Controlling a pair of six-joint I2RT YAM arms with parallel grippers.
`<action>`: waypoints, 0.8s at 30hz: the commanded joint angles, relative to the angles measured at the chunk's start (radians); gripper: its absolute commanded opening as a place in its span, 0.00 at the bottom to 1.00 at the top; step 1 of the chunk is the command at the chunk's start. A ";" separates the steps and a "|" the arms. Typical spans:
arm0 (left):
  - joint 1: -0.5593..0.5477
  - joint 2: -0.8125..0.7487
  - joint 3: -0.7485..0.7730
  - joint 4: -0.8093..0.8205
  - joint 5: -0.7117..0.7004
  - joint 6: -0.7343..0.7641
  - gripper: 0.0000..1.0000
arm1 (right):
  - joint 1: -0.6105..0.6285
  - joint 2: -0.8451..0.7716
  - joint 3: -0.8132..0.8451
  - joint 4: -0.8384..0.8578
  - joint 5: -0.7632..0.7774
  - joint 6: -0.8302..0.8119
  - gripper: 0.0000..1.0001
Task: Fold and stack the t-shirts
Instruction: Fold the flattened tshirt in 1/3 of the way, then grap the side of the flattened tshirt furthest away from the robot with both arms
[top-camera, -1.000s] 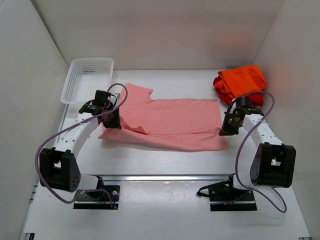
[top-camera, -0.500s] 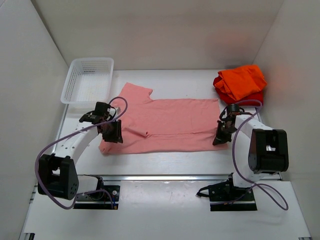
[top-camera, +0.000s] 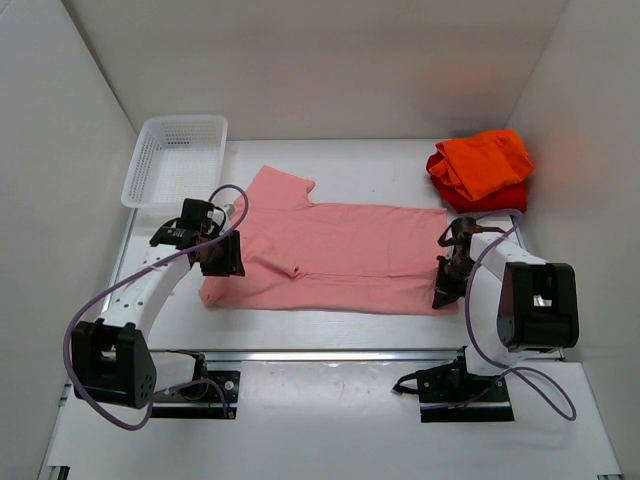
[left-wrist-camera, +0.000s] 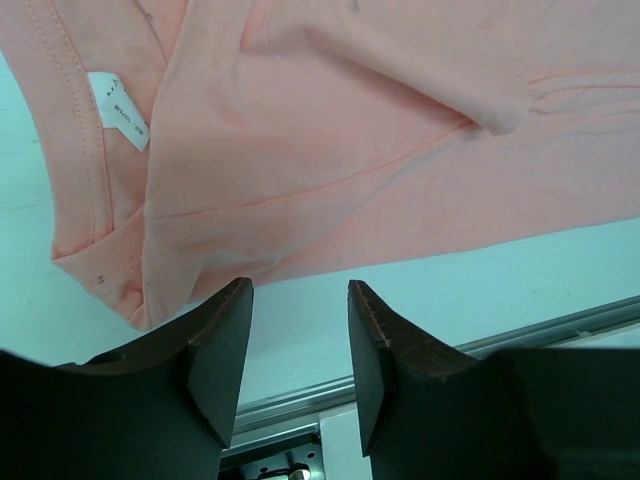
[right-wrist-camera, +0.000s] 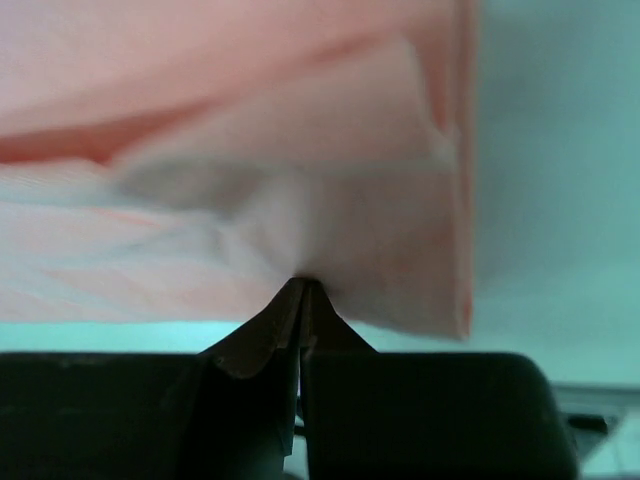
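Note:
A salmon-pink t-shirt lies folded lengthwise across the table's middle, collar end to the left. My left gripper hangs open over that left end with nothing between its fingers; in the left wrist view the left gripper sits just off the shirt's near edge, beside a white label. My right gripper is shut on the shirt's near right corner, and the right wrist view shows the right gripper pinching pink cloth. An orange t-shirt lies bunched on a red one at the back right.
A white mesh basket stands at the back left, close to the left arm's gripper. White walls close in both sides and the back. A metal rail runs along the near edge in front of the arm bases.
The left gripper has opened and let go of the pink shirt's left end. The right gripper has drawn the shirt's right corner toward the near edge, and the cloth now lies flat.

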 joint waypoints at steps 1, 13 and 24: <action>0.010 0.002 0.061 0.024 -0.014 0.008 0.54 | -0.018 -0.036 0.061 -0.132 0.080 -0.010 0.00; -0.003 0.370 0.378 0.438 0.002 -0.026 0.66 | -0.072 -0.162 0.254 -0.160 0.059 -0.080 0.09; -0.021 0.781 0.686 0.626 -0.185 0.052 0.78 | -0.030 -0.140 0.267 0.059 -0.046 -0.019 0.15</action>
